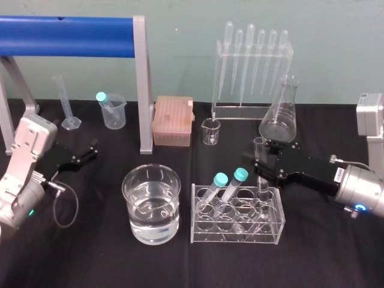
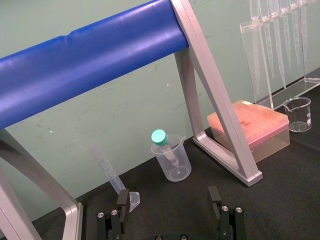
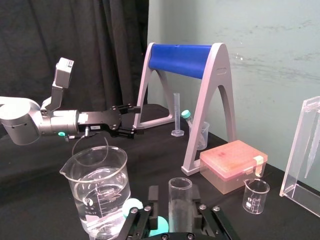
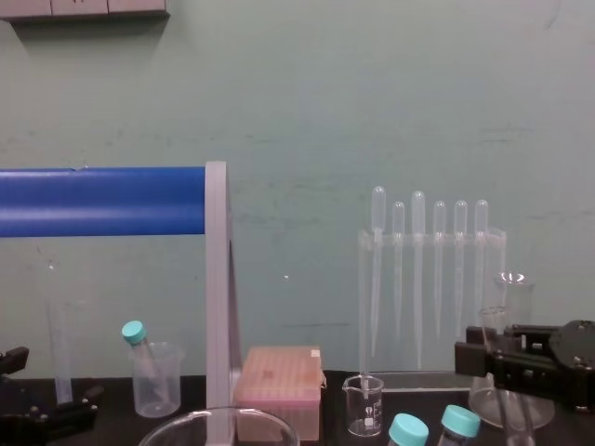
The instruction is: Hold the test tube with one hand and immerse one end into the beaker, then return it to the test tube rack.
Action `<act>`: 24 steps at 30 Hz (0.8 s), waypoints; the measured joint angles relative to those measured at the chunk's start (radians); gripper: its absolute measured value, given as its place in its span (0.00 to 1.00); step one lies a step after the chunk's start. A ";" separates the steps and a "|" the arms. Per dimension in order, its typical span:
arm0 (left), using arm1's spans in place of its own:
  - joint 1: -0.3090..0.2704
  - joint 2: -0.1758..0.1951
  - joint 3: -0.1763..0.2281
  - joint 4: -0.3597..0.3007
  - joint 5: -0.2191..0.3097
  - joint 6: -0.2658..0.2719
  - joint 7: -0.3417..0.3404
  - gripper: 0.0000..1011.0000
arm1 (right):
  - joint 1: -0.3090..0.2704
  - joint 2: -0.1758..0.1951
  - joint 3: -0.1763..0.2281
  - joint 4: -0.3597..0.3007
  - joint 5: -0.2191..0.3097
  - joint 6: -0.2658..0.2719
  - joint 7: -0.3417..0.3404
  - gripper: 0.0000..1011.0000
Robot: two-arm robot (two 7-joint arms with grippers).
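Observation:
The test tube (image 1: 259, 146) stands upright in the back right slot of the clear test tube rack (image 1: 237, 233). My right gripper (image 1: 264, 161) reaches in from the right and brackets the tube's upper part. In the right wrist view the test tube (image 3: 180, 200) stands between the fingers (image 3: 153, 194) with a gap showing on one side, so the gripper is open. The beaker (image 1: 151, 204), wide and about half full of water, sits just left of the rack. My left gripper (image 1: 90, 151) rests open and empty at the far left, also seen as left gripper (image 2: 168, 199).
Two teal-capped tubes (image 1: 231, 183) lean in the rack's back left slots. Behind the rack are a conical flask (image 1: 281, 114), a pipette stand (image 1: 252, 66), a small beaker (image 1: 210, 131) and a pink tip box (image 1: 173, 120). A blue roller frame (image 1: 143, 90), plastic beaker (image 1: 113, 113) and cylinder (image 1: 66, 102) stand back left.

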 joint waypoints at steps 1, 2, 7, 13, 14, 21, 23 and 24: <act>0.000 0.000 0.000 0.000 0.000 0.000 0.000 0.99 | 0.000 0.000 0.000 0.000 0.000 0.000 0.000 0.41; 0.000 0.000 0.000 0.000 0.000 0.000 0.000 0.99 | 0.000 0.000 0.000 0.000 0.000 0.000 0.000 0.45; 0.000 0.000 0.000 0.000 0.000 0.000 0.000 0.99 | 0.000 0.001 0.001 -0.001 0.001 0.000 0.000 0.59; 0.000 0.000 0.000 0.000 0.000 0.000 0.000 0.99 | 0.000 0.001 0.001 -0.001 0.001 0.000 0.000 0.79; 0.000 0.000 0.000 0.000 0.000 0.000 0.000 0.99 | 0.000 0.001 0.001 -0.001 0.001 0.000 0.000 0.80; 0.000 0.000 0.000 0.000 0.000 0.000 0.000 0.99 | 0.000 0.001 0.001 -0.001 0.001 0.000 0.000 0.98; 0.000 0.000 0.000 0.000 0.000 0.000 0.000 0.99 | 0.000 0.001 0.001 -0.001 0.001 0.000 -0.001 0.99; 0.000 0.000 0.000 0.000 0.000 0.000 0.000 0.99 | 0.000 0.001 0.001 -0.001 0.001 0.000 -0.001 0.99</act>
